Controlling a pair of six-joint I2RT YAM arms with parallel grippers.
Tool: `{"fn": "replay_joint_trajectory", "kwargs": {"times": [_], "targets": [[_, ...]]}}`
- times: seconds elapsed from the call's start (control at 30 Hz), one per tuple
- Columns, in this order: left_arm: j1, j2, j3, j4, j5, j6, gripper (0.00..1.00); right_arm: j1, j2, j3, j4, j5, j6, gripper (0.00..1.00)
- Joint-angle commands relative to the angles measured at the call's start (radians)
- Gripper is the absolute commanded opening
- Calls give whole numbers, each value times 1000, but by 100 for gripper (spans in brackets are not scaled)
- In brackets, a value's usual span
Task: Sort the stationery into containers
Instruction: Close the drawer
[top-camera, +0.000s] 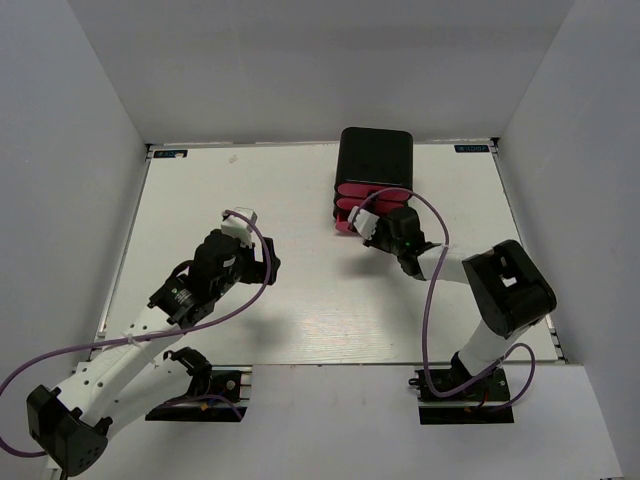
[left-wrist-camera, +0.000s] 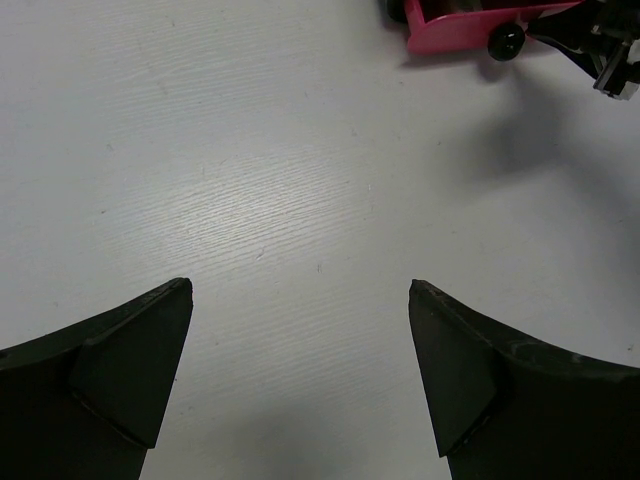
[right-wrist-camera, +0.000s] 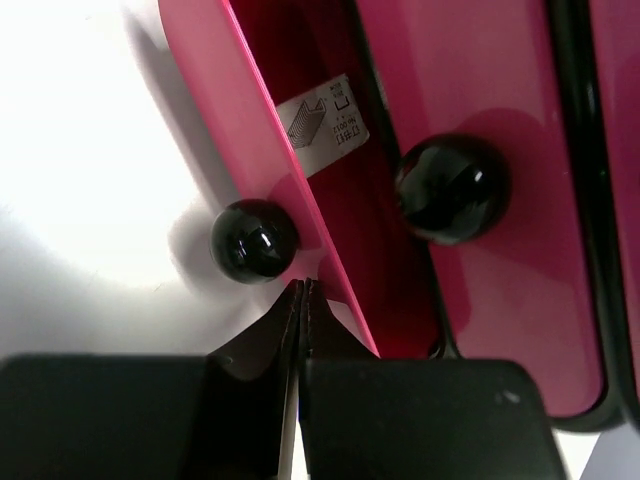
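Note:
The black cabinet (top-camera: 375, 158) stands at the back of the table with its pink drawers (top-camera: 362, 203) facing me. In the right wrist view the lowest drawer (right-wrist-camera: 262, 130) is pulled partly out. Its black knob (right-wrist-camera: 254, 241) sits just up and left of my right gripper (right-wrist-camera: 303, 286), which is shut with nothing between its fingers, tips against the drawer front. The knob of the drawer above (right-wrist-camera: 452, 188) is to the right. My left gripper (left-wrist-camera: 300, 290) is open and empty over bare table, left of the cabinet. No pens, markers or block are in view.
A white printed label (right-wrist-camera: 322, 124) shows inside the open drawer. In the left wrist view the open drawer (left-wrist-camera: 460, 28) and its knob (left-wrist-camera: 505, 42) are at the top right, with the right arm's wrist (left-wrist-camera: 612, 60) beside them. White walls enclose the table (top-camera: 300, 300).

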Motion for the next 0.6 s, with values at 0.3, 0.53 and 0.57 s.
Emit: {"fn": "replay_joint_trajectory", "kwargs": {"times": [0.3,0.53,0.57], "targets": [[3,-2,7,-2,-25,6,99,-6,99,126,105,50,-14,0],[3,-2,7,-2,-25,6,99,-5,123,143,116,71,-21,2],[3,-2,7,-2,-25,6,99,-8,124,143,119,73,-21,2]]}}
